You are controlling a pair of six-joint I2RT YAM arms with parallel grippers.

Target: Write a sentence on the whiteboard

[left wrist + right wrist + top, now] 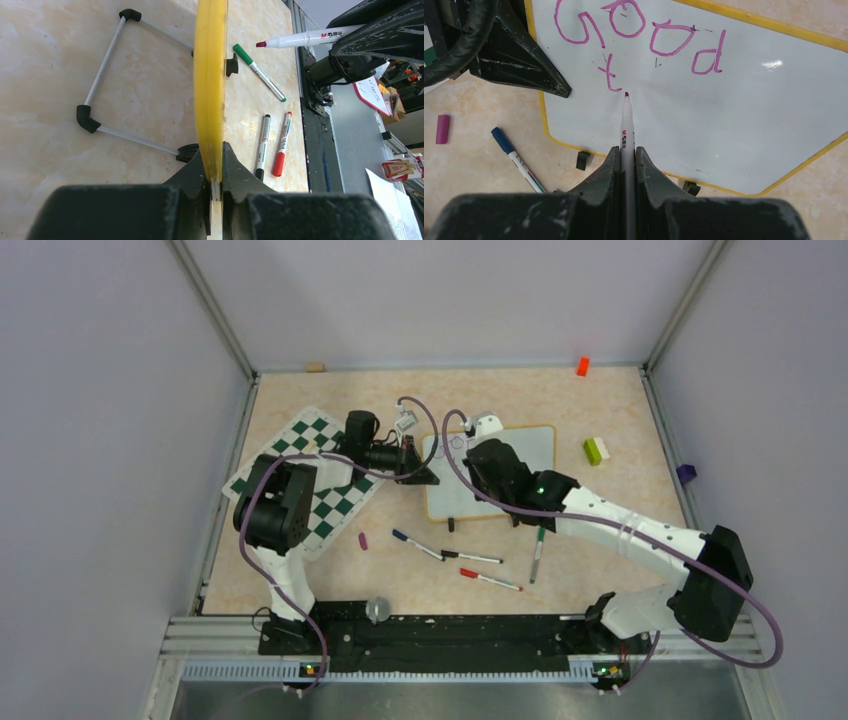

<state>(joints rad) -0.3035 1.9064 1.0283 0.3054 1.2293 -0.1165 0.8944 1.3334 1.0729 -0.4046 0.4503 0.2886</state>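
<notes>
- Small white yellow-framed whiteboard (520, 455) lies mid-table, just R of green-white chess mat (310, 480). L gripper (215, 165) is clamped on its yellow edge, prob. to stop it sliding under pen strokes.
- R gripper (626, 155) fingers are clenched round slim white marker (626, 120), w/ tip just below the purple sentence (639, 40), which reads "Good t". Looks poised for next letter.

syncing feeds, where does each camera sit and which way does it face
top external: above and behind, looking down on the table; both arms show.
left wrist: looks along the whiteboard's yellow edge; left gripper shut on it.
right wrist: looks down at the sentence; right gripper shut on marker.
shared: both wrist views show whiteboard and marker.
</notes>
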